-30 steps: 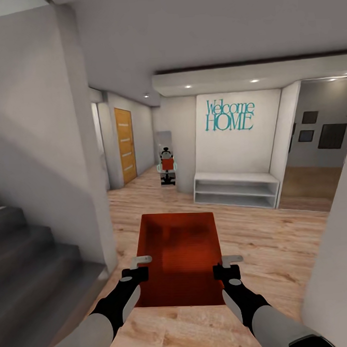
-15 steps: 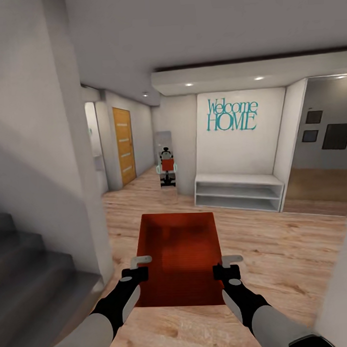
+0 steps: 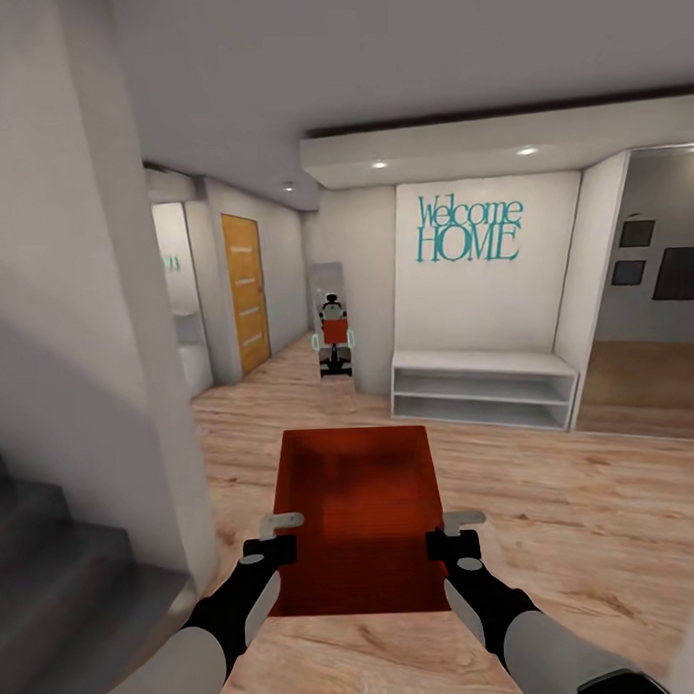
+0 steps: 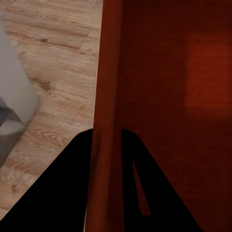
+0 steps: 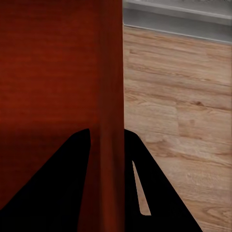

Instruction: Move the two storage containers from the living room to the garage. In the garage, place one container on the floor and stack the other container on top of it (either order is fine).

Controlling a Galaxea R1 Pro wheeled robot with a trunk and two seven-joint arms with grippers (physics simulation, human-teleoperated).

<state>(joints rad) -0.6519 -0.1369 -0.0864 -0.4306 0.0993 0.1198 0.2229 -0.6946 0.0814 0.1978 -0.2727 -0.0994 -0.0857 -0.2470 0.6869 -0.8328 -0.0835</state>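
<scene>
One orange-red storage container (image 3: pixel 358 512), a topless bin with a ribbed inside, hangs level in front of me above light wood planks. My left gripper (image 3: pixel 281 542) is shut on its left wall and my right gripper (image 3: pixel 451 536) is shut on its right wall. In the left wrist view the thin red wall (image 4: pixel 108 87) runs up between the dark fingers of the left gripper (image 4: pixel 107 140). The right wrist view shows the same for the other wall (image 5: pixel 110 82) and the right gripper (image 5: pixel 107 140). The garage and its floor are out of view.
Grey stairs (image 3: pixel 55 577) and a white wall corner (image 3: pixel 138 374) stand close on the left. Ahead, a hall runs past a wooden door (image 3: pixel 245 291). A low white shelf bench (image 3: pixel 483 384) sits under "Welcome HOME" lettering (image 3: pixel 470 229). An opening (image 3: pixel 648 376) lies at the right.
The whole view has shifted: the left wall and stairs slid leftward and the hall opened up, so the camera moved. The container and both grippers keep their place in the view.
</scene>
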